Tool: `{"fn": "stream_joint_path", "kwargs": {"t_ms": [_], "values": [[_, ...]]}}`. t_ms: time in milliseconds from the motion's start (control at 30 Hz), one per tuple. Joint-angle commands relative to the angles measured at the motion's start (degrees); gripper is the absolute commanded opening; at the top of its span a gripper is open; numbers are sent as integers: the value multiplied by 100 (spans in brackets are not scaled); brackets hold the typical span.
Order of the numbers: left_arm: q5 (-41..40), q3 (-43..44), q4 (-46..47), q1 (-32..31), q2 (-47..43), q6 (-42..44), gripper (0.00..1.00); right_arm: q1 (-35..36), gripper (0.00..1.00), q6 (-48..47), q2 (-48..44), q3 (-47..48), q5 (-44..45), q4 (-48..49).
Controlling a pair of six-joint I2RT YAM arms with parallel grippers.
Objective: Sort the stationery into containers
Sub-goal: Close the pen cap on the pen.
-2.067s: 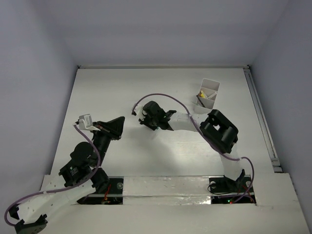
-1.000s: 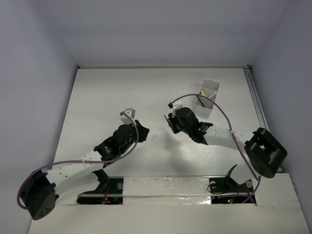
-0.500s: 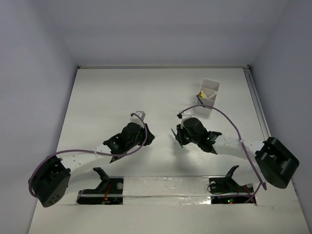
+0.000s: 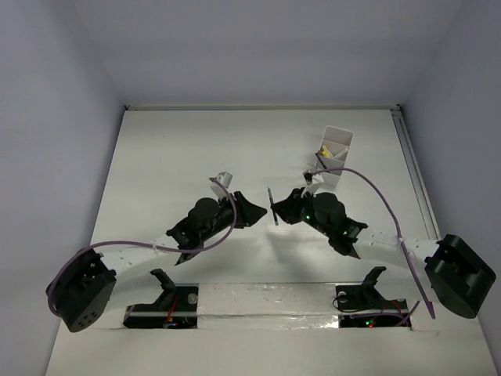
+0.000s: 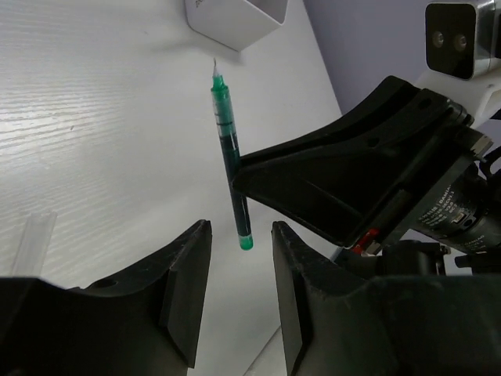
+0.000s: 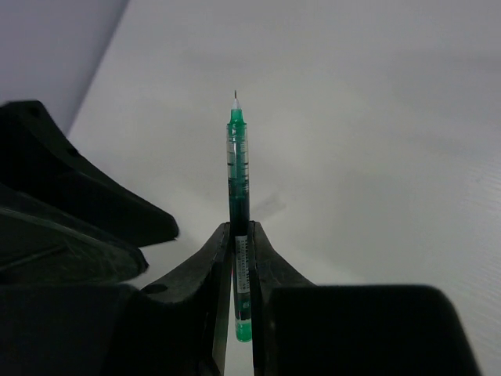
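– White bench, pale grey walls on three sides. Where's the pen?

– Middle of the top view, between the two arms: a slim green pen. It has a see-through green barrel, darker ink inside, a fine needle tip and a rounded green end.

– Who has it?

– The right end effector. Its jaws stand narrow, pinched on the lower barrel. In its own camera the tip points to the top of the frame, and the rounded end sticks out below the fingers.

– And the other one?

– The left end effector stands partly open and grips nothing. In its wrist view the pen's rounded end hangs over the gap between its two fingers, with space on either side.

– The container?

– A white box with dividers, upper right of the top view, well apart from the pen. Something yellow lies in one compartment.

– Any writing?

– A small white label on the barrel between the right fingers. The print is too small to read.
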Motion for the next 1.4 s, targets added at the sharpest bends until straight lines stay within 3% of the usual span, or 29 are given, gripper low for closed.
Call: {"fn": "stream_joint_path", "kwargs": {"t_ms": [0, 367, 633, 800, 1033, 1367], "values": [[154, -226, 823, -26, -27, -343, 33, 43, 0, 568, -14, -100, -119, 1216], [39, -455, 1483, -78, -71, -590, 33, 96, 0, 1026, -5, -425, -41, 1692], [242, -447, 1642, -131, 219, -590, 20, 149, 0, 1544, 136, -478, 135, 2139], [172, -333, 1510, -131, 263, -520, 21, 149, 0, 1606, 136, -408, 135, 2298], [136, -209, 1710, -131, 386, -362, 30, 149, 0, 1790, 197, -451, -85, 2430], [391, -209, 2248, -131, 659, -423, 25, 149, 0, 2449, 592, -583, -400, 3124]]}}
